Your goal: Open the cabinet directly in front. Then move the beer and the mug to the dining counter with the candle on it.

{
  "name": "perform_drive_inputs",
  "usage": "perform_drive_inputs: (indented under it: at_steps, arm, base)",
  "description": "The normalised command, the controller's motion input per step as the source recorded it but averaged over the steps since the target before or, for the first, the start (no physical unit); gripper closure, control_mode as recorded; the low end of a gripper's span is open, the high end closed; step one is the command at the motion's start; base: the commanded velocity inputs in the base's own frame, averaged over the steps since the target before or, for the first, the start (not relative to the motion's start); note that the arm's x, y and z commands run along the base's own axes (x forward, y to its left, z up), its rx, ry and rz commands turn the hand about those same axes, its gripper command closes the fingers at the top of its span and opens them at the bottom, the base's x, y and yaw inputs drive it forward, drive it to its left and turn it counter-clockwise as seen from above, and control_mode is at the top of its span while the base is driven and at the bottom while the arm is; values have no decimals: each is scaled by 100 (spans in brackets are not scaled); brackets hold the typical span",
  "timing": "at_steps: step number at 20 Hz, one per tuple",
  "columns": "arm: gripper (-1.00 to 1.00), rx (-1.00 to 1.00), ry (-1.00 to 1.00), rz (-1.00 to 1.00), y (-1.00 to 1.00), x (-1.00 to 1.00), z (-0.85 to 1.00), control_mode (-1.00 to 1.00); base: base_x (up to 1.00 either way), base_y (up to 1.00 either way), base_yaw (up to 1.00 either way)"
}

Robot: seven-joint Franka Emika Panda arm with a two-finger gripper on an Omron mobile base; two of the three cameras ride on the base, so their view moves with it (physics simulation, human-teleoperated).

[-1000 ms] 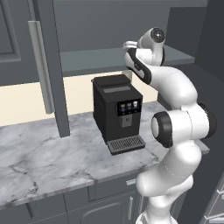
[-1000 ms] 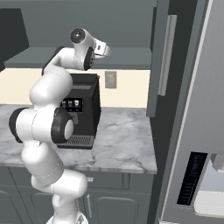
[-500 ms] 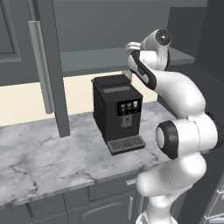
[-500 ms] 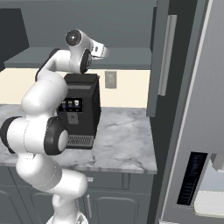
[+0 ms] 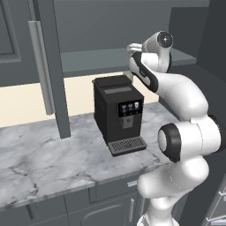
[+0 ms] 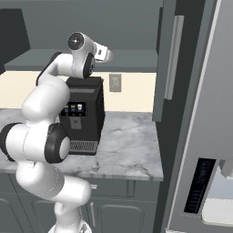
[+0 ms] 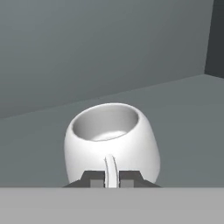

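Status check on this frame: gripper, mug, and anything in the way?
Gripper shut on the mug's handle. White mug upright on the grey cabinet shelf, not lifted. Cabinet doors open, path out looks free.

The mug [image 7: 111,142] stands on the cabinet [image 5: 44,66] shelf. Below it, the coffee machine [image 5: 118,114] sits on the worktop [image 5: 53,154], against the wall.

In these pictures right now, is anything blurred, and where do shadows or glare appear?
Hand view: the mug is sharp, with soft shading inside its bowl and no glare. Left base view: even light, with a faint shadow under the coffee machine. Right base view: the cabinet interior is dim, nothing blurred.
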Motion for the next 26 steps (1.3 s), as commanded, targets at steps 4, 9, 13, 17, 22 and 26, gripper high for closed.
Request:
perform_drive_inputs:
  at_steps: [4, 9, 13, 17, 22, 26]
  arm:
    - [100, 0, 0, 0, 0, 0, -1, -100]
    - [100, 0, 0, 0, -2, -15, -8, -100]
    - [100, 2, -9, 0, -18, -88, 0, -100]
    - [100, 1, -11, 0, -29, -100, 0, -100]
    - [100, 0, -8, 4, -20, -100, 0, -100]
    - [100, 0, -9, 10, 0, -100, 9, -100]
  base:
    - [0, 0, 0]
    - [0, 0, 0]
    - [0, 0, 0]
    - [0, 0, 0]
    - [0, 0, 0]
    - [0, 0, 0]
